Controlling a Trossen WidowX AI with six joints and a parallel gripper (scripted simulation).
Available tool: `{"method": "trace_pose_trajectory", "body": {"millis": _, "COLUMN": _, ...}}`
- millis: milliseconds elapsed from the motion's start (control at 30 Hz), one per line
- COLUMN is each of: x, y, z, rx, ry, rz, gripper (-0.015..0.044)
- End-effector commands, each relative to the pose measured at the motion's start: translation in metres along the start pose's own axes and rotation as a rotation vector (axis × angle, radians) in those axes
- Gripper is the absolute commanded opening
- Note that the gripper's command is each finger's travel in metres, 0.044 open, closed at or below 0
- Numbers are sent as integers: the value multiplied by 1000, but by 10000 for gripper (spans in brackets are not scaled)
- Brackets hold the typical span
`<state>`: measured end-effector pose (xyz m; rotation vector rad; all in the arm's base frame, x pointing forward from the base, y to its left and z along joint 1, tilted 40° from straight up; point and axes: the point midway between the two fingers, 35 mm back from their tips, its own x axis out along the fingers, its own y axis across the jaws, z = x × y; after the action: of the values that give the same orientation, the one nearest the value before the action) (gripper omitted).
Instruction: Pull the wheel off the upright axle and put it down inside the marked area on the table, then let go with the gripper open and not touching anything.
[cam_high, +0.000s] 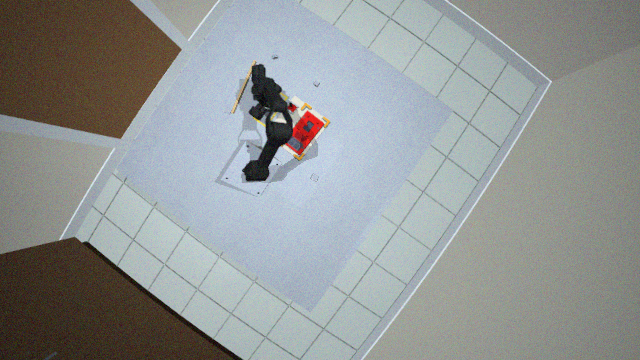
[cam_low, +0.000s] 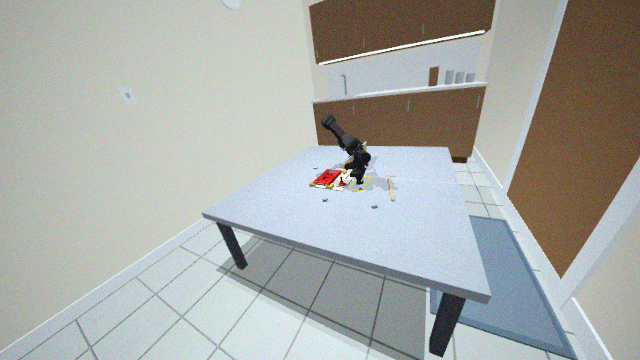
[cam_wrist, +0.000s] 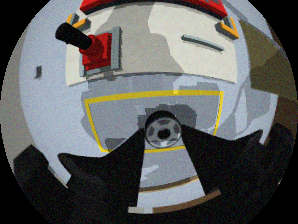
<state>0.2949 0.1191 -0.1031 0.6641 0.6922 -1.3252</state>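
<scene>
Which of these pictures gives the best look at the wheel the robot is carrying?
The wrist view. The wheel sits near the centre, gripped by the tool, above the yellow-outlined area. In the top view the arm hides it; in the exterior view it is too small to make out.

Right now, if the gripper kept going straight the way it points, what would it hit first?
Probably the table inside the yellow-marked area: the gripper, shut on the wheel, points down at it. How far above is unclear.
</scene>
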Motion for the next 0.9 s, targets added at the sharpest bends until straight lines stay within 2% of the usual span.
{"method": "trace_pose_trajectory", "body": {"millis": 0, "x": 4, "y": 0, "z": 0, "rx": -2, "ry": -2, "rz": 6, "gripper": 0}}
{"method": "trace_pose_trajectory", "body": {"millis": 33, "x": 4, "y": 0, "z": 0, "rx": -2, "ry": -2, "rz": 6, "gripper": 0}}
{"method": "trace_pose_trajectory", "body": {"millis": 400, "x": -1, "y": 1, "z": -1, "rx": 1, "ry": 2, "rz": 6, "gripper": 289}}
{"method": "trace_pose_trajectory", "body": {"millis": 667, "x": -58, "y": 1, "z": -2, "rx": -2, "ry": 1, "rz": 5, "gripper": 300}}
{"method": "trace_pose_trajectory", "body": {"millis": 800, "x": -59, "y": 1, "z": -1, "rx": -2, "ry": 1, "rz": 5, "gripper": 300}}
{"method": "trace_pose_trajectory", "body": {"millis": 867, "x": -57, "y": -4, "z": -1, "rx": -6, "ry": 4, "rz": 14, "gripper": 352}}
